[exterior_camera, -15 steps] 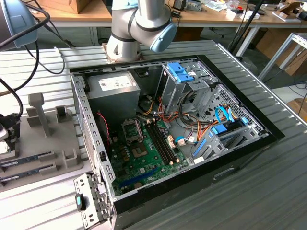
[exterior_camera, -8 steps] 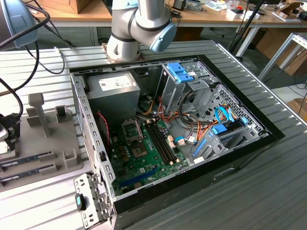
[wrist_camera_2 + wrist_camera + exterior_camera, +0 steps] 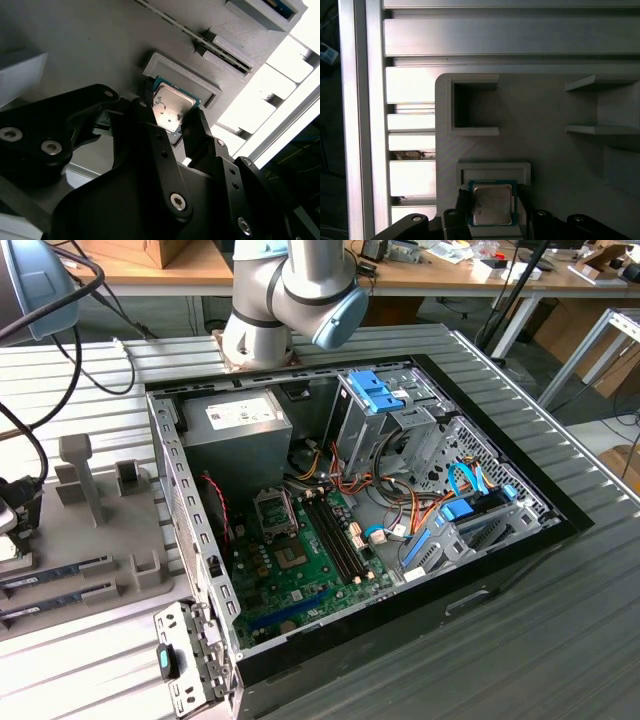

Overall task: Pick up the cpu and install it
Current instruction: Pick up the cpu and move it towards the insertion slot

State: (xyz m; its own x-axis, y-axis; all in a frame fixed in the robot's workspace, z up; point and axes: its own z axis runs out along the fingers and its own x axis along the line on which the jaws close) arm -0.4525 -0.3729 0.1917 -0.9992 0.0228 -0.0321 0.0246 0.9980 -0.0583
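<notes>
gripper (image 3: 169, 114) over cpu (image 3: 492, 211) seated in grey holder (image 3: 545, 150)

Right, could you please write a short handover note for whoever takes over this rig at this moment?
Gripper: down at the cpu; I cannot tell whether it has gripped.
Cpu: lies flat in its pocket on the grey holder tray, seen in both wrist views; not lifted.
Install site: the open computer case with the motherboard inside, in the exterior view.
Done: the gripper is at the cpu.
Left: the pick-up itself and the install.
</notes>
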